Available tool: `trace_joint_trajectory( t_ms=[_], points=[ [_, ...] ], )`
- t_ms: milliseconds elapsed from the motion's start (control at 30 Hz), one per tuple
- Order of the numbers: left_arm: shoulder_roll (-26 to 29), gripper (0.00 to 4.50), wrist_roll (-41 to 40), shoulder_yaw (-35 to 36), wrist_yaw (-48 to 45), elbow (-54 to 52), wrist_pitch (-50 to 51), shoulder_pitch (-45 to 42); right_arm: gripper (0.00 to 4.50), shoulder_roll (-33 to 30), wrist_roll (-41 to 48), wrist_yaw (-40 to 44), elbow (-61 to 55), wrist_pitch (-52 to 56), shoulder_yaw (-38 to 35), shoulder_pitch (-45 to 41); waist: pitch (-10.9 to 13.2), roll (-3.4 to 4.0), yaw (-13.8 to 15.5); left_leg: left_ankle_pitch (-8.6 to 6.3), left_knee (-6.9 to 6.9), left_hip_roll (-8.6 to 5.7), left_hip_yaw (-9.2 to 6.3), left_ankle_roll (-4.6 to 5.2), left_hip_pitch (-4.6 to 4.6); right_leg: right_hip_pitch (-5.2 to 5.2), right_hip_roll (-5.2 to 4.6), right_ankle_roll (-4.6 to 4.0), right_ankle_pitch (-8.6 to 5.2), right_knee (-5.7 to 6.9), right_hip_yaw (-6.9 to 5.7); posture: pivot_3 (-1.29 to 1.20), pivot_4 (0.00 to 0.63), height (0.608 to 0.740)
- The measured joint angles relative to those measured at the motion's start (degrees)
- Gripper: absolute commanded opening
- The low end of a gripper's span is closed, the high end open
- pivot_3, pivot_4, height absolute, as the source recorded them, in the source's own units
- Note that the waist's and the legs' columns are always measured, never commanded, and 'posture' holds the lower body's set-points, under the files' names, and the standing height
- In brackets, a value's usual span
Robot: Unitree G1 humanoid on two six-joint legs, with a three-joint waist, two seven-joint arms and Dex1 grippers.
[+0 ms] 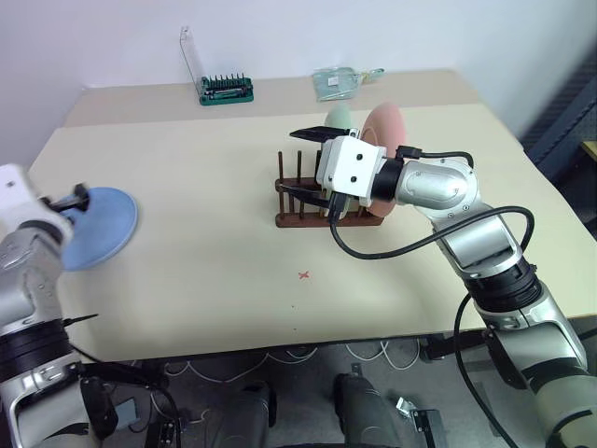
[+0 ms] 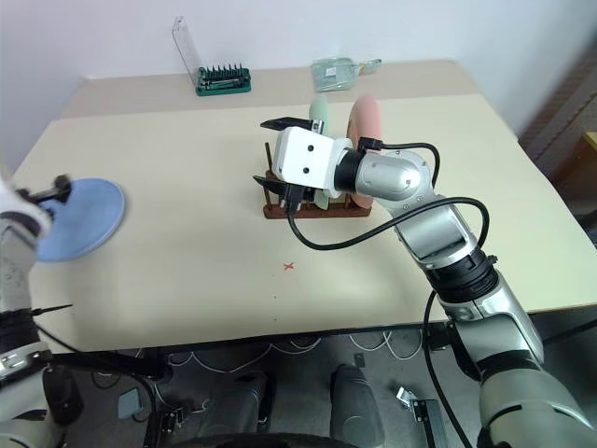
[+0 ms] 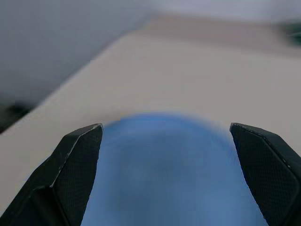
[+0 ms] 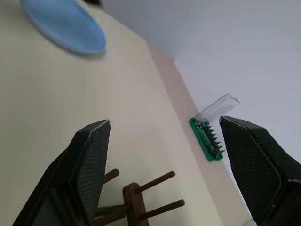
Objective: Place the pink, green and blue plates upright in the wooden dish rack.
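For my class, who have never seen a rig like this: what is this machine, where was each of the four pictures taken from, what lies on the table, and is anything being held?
This is a humanoid robot with two arms, each ending in a two-fingered black gripper. Two pictures come from cameras in its head, looking down over the table. The other two come from cameras on its wrists, looking along the fingers.

On the table stands a wooden dish rack, with a pink plate and a green plate upright in it. A blue plate lies flat near the left edge. At the back sit a green bit holder and a clear packet.

The left gripper is open by the blue plate. The right gripper is open above the rack. Neither holds anything.
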Motion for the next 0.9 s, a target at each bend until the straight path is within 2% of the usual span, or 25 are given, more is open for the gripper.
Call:
trace_joint_trajectory(
  t_ms=[100,400,500,700,900],
  points=[
    [0.0,4.45,-0.4,4.1,3.7,1.3,3.0,0.4,3.79,1.3,-0.2,0.4,0.3,-0.8,0.0,-0.1,-0.1,-0.17,0.4,0.0,0.02,-0.02,-0.04,-0.02,0.0,0.06,-0.01,0.0,0.0,-0.01,-0.01,0.0,0.15,0.74],
    [-3.4,4.45,-4.0,7.8,8.5,2.5,12.4,1.6,3.79,2.5,-1.4,0.8,1.2,-1.0,-0.1,-0.1,-0.1,-0.26,1.2,0.03,0.01,-0.01,-0.06,-0.07,0.0,0.02,0.0,-0.03,0.02,0.02,-0.02,0.0,0.15,0.74],
    [-3.4,3.11,-4.7,8.5,8.4,3.5,12.8,1.2,3.79,2.4,-1.8,0.8,1.2,-1.0,-0.7,0.1,-0.1,-0.26,1.1,0.04,0.0,-0.01,-0.04,-0.1,0.0,0.0,0.0,-0.04,0.02,0.03,-0.02,0.0,0.15,0.74],
    [-3.6,0.04,-5.1,7.2,7.9,4.3,10.6,-0.1,3.79,2.4,-2.5,0.8,1.1,-0.9,-1.9,0.7,-0.1,-0.28,1.1,0.05,-0.01,-0.01,-0.03,-0.11,0.0,0.0,0.0,-0.05,0.03,0.03,-0.02,0.0,0.15,0.74],
    [-6.1,0.04,-6.1,4.0,4.8,2.3,4.1,-3.6,3.79,2.3,-4.0,0.8,1.1,-1.9,-1.9,1.3,-0.1,-0.34,1.5,0.07,0.02,-0.02,-0.03,-0.15,-0.01,0.03,-0.01,-0.07,0.04,0.01,-0.03,0.0,0.15,0.74]
  ],
)
